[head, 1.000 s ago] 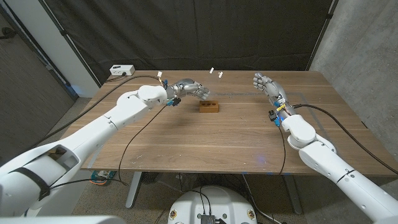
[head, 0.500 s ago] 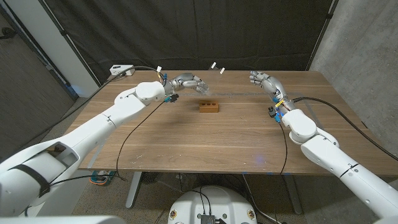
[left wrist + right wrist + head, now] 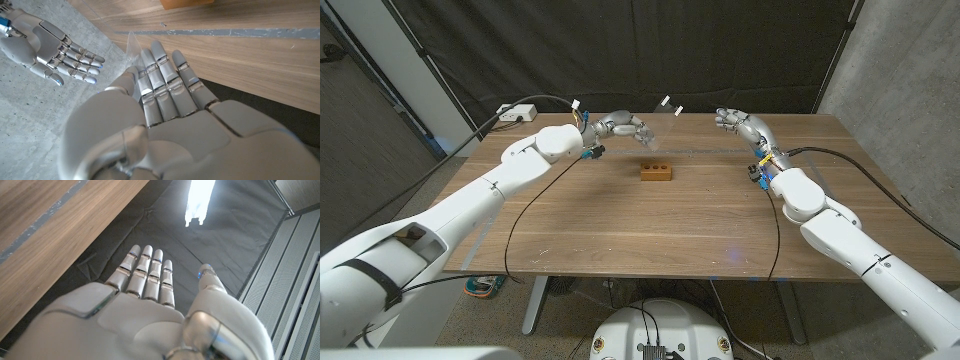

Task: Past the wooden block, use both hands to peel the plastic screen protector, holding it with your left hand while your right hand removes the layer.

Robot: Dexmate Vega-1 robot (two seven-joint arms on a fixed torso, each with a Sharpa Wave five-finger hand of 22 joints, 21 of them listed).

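Observation:
The clear plastic screen protector (image 3: pixel 660 118) hangs in the air past the small wooden block (image 3: pixel 656 171), two white tabs on its upper edge. My left hand (image 3: pixel 624 128) pinches its near end between thumb and fingers; the left wrist view shows the film (image 3: pixel 132 46) sticking out beyond the fingertips of that hand (image 3: pixel 165 100). My right hand (image 3: pixel 736 121) is raised over the table's far side, a short gap to the right of the film, fingers apart and holding nothing. It also appears in the left wrist view (image 3: pixel 55 45) and in its own wrist view (image 3: pixel 145 305).
A white box (image 3: pixel 516 112) with cables sits at the table's far left corner. A grey tape line (image 3: pixel 710 151) runs across the wooden table (image 3: pixel 650 225) behind the block. A black curtain hangs just beyond the far edge.
My left hand has lifted the protector higher and farther back, past the block. The right hand has risen and moved leftward toward the film, still holding nothing.

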